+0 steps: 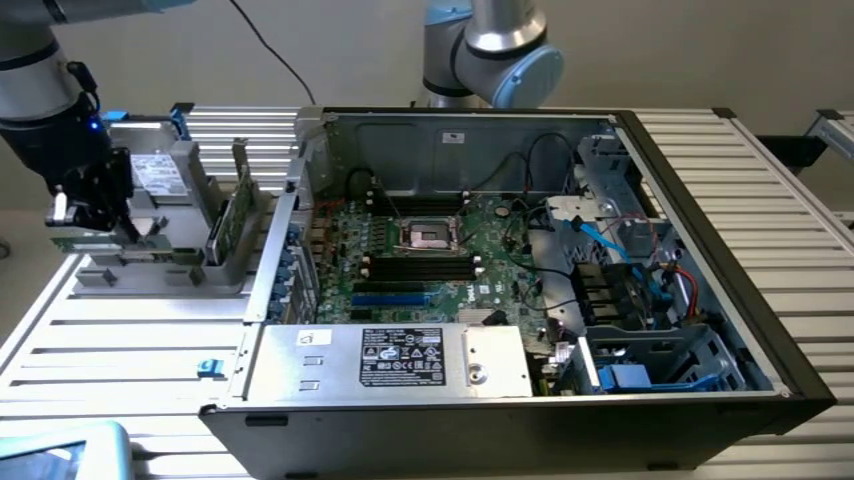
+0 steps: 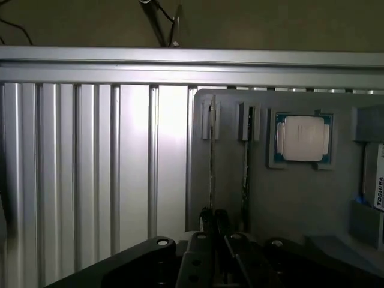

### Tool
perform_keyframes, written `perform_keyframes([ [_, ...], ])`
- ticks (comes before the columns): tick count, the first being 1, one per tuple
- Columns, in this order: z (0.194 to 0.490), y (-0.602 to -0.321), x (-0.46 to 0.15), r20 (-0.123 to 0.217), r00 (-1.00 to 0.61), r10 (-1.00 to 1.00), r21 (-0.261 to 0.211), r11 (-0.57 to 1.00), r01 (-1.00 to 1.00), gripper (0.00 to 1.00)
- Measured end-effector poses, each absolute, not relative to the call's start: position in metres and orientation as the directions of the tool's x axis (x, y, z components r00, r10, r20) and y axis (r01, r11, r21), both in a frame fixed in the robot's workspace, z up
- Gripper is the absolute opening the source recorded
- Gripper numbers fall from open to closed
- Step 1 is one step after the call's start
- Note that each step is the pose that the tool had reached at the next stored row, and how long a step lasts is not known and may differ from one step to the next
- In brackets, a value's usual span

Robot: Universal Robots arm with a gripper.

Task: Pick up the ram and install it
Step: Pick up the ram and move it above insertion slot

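Note:
The ram is a thin green strip held on edge above its slot in the grey parts holder. The wrist view sees it edge-on. My gripper is shut on the near end of this strip, one dark finger on each side. In the exterior view my gripper hangs over the holder's end at that view's left, with the green ram just under it. The black motherboard slots lie in the open computer case, near the exterior view's middle.
A second thin strip stands in the neighbouring slot. A square silver processor and a labelled grey drive sit further along the holder. An upright green card stands between holder and case. Another arm's base rises behind the case.

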State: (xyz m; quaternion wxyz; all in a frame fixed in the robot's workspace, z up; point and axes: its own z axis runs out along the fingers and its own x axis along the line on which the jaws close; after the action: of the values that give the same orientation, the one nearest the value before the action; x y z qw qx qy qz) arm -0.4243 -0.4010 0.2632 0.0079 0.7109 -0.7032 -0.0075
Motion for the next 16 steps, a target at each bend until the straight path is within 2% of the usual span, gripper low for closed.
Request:
perform_keyframes([
  [16,0.336,-0.401,-0.421,0.0,0.017,-1.0,0.022,-0.017,-1.0,0.13],
])
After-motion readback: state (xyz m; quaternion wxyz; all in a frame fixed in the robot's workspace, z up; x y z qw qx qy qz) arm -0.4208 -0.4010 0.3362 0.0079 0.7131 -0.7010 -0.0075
